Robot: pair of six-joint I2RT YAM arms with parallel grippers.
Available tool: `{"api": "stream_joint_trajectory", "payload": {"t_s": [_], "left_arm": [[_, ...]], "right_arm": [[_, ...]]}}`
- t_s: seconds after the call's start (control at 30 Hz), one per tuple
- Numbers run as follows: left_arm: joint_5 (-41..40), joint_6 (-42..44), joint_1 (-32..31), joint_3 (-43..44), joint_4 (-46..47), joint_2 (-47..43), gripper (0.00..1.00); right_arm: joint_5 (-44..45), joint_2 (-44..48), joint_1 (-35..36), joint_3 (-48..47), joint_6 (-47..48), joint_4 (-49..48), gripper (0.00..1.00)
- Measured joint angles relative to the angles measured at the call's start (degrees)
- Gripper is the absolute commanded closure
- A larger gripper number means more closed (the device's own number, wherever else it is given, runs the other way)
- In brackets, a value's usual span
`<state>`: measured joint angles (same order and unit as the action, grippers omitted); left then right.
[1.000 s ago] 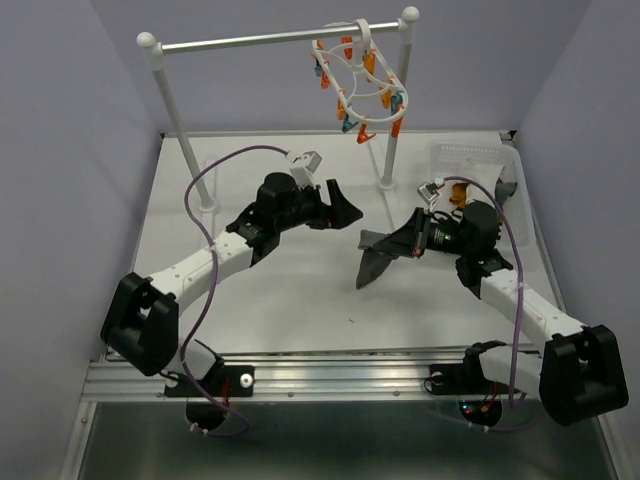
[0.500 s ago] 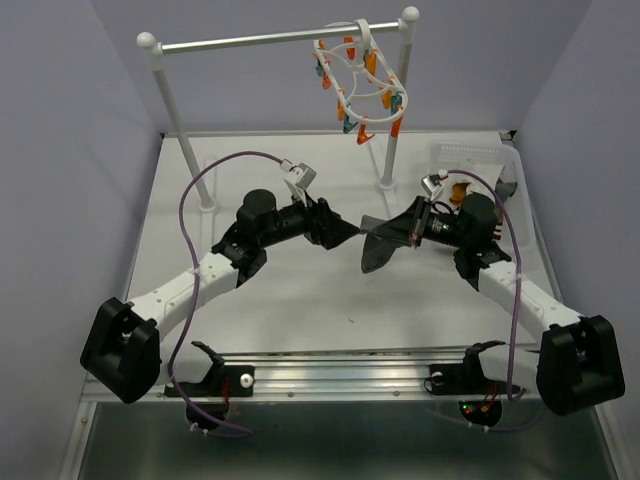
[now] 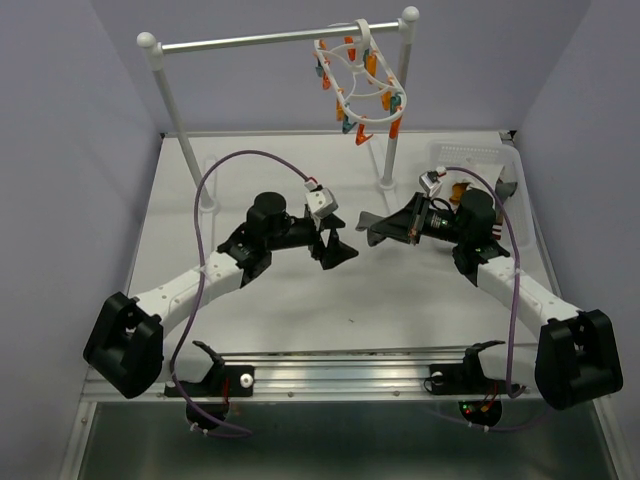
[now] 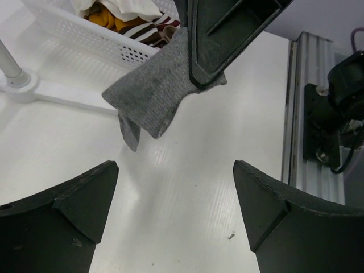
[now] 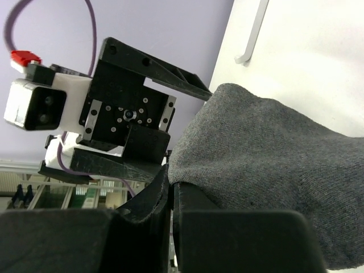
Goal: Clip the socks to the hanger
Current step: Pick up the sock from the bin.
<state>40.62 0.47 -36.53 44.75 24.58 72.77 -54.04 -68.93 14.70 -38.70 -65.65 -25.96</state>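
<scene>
My right end effector [image 3: 398,228] pinches a soft, limp grey sock [image 4: 153,96]; my wide-open, empty left end effector [image 4: 175,170] should take its dangling edge.

Pale purple walls [image 3: 70,120] stand on three sides of a white table [image 3: 290,300]. A metal rail [image 3: 250,39] on two white posts [image 3: 172,110] stands at the back. A silver strip [image 3: 340,372] runs along the near edge. The light is soft and even.

High rear overview, 2 close wrist views, all seemingly sharing grey sock [image 4: 159,91]
</scene>
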Motion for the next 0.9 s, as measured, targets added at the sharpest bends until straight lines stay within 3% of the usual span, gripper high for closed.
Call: {"api": "stream_joint_trajectory", "payload": {"t_s": [0.3, 0.4, 0.47, 0.53, 0.83, 0.9], "left_arm": [[-6.3, 12.2, -5.1, 9.7, -6.9, 4.5, 0.17], [-8.2, 14.8, -6.5, 11.4, -8.5, 5.4, 0.26], [-8.7, 16.6, -6.9, 11.6, -9.3, 5.4, 0.46], [-9.5, 18.0, -7.0, 11.7, -9.9, 5.4, 0.57], [-10.3, 23.6, -8.3, 13.6, -11.6, 5.4, 0.64], [-10.3, 24.8, -8.8, 13.9, -12.1, 5.4, 0.84]], "right_arm": [[-1.1, 0.0, 0.0, 0.0, -1.5, 0.0, 0.98], [-1.5, 0.0, 0.0, 0.0, -2.1, 0.0, 0.98], [-1.8, 0.0, 0.0, 0.0, -2.6, -0.1, 0.98], [-2.1, 0.0, 0.0, 0.0, -3.5, -0.3, 0.98], [-3.9, -0.1, 0.0, 0.6, -10.5, -8.1, 0.98], [-4.2, -0.1, 0.0, 0.7, -11.3, -9.0, 0.98]]}}
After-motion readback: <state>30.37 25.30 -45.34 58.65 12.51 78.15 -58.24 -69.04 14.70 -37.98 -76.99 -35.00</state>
